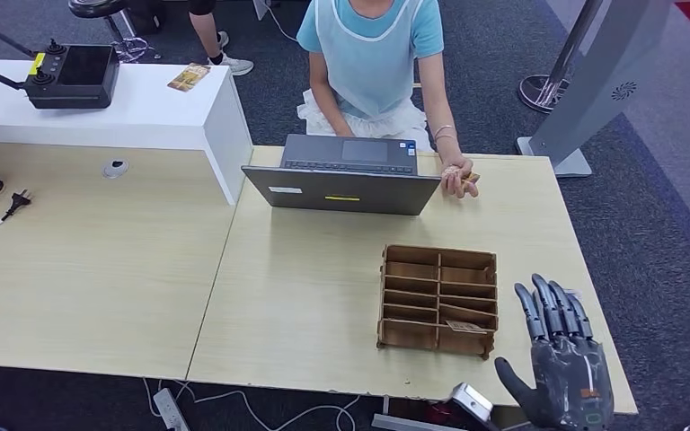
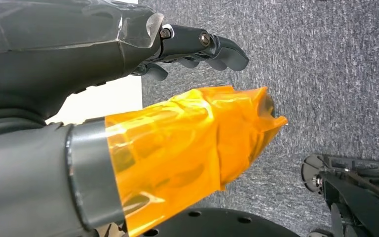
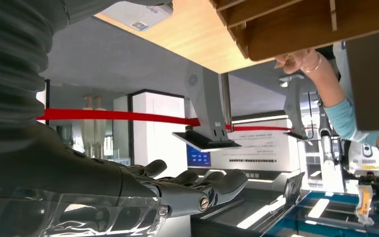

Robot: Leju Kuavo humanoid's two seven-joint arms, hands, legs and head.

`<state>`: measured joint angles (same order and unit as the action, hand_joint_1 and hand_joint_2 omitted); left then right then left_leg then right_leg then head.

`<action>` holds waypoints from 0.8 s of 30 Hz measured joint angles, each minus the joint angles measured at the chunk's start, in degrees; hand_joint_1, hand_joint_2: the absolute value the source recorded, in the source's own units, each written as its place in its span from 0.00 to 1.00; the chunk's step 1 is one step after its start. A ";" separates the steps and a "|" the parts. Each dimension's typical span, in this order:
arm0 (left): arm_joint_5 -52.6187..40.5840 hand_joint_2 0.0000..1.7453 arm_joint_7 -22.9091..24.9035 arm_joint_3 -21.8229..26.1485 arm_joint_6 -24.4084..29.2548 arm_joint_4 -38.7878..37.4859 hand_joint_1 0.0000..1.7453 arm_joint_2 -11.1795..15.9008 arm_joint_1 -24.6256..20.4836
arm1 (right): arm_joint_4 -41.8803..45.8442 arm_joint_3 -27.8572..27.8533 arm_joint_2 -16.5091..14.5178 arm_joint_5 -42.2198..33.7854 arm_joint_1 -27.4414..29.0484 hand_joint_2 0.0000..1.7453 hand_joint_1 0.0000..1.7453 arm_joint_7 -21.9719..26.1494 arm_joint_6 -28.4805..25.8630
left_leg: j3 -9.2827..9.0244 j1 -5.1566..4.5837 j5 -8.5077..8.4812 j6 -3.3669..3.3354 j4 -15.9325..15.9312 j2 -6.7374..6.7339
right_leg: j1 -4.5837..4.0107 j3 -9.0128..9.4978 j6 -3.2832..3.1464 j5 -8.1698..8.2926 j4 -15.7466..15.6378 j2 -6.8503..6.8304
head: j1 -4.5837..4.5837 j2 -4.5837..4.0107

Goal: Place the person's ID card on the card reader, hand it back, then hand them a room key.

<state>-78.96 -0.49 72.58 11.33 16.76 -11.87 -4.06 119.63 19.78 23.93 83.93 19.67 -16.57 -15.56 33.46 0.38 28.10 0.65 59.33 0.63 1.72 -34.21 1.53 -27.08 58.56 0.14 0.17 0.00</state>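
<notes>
Fingers (image 1: pixel 552 310) on the right hand (image 1: pixel 564 359) were spread, holding nothing; step 1 imo, person's hand (image 1: pixel 456 177) had a card, so reach w/ palm up

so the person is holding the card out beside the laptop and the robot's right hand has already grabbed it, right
Not quite. The person's hand does hold the card beside the laptop, but the robot's right hand holds nothing: the head view shows it open near the table's front edge, apart from the card.

I can't read any text: the sign board (image 3: pixel 256 155) at my two o'clock carries lettering too blurred to read.
</notes>
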 joint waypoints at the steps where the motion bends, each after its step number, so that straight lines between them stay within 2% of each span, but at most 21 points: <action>1: -0.15 0.00 -0.05 -0.06 -0.01 -0.01 0.00 -0.09 0.00 | -0.19 0.52 -0.01 -0.03 -0.24 1.00 0.00 -0.10 0.28 | 0.00 0.00 0.00 0.00 0.00 0.00 | 0.00 0.00 0.00 0.00 0.00 0.00 | -0.01 0.00; 15: -1.26 0.00 -0.14 -0.90 0.44 -0.02 0.00 -0.62 -0.01 | -4.70 5.23 -0.98 -2.86 -5.19 1.00 0.00 -0.48 3.53 | 0.00 0.00 -0.01 0.01 0.00 0.00 | 0.00 0.00 0.00 0.00 0.01 0.01 | 0.01 0.00; 24: -2.56 0.00 0.43 -1.69 0.82 -0.02 0.00 -0.64 0.00 | -9.75 6.57 -3.27 -1.01 -8.64 1.00 0.00 -1.08 5.28 | 0.00 0.00 -0.02 0.02 0.00 0.00 | 0.00 0.00 0.00 0.00 0.01 0.00 | 0.00 0.00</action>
<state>-81.52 -0.05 70.89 12.15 16.74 -12.51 -4.06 109.88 26.35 20.66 82.93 11.03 -17.65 -10.28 33.46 0.38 28.08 0.68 59.33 0.63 1.72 -34.20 1.53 -27.08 58.57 0.14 0.17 0.00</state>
